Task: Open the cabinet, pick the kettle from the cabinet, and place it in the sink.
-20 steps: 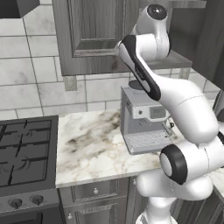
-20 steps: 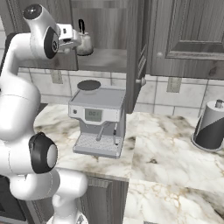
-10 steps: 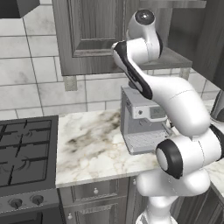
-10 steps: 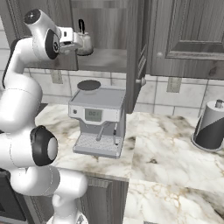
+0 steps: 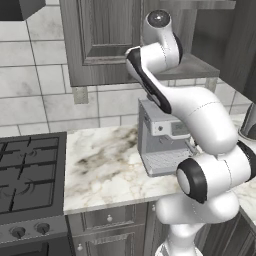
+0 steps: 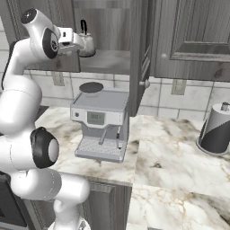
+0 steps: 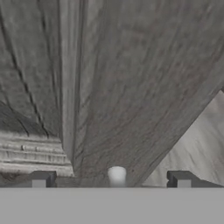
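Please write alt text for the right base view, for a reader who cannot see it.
A white robot arm reaches up to the knob of a closed door, beside a kettle on the shelf of an open dark wood cabinet. Below, a coffee machine stands on the marble counter.

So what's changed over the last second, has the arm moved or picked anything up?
The arm's top joint has swung left and slightly down, bringing the pincer to the knob of the closed left door. The pincer is open as before and holds nothing. The kettle, the open cabinet door, the coffee machine and the grey canister on the counter stayed where they were.
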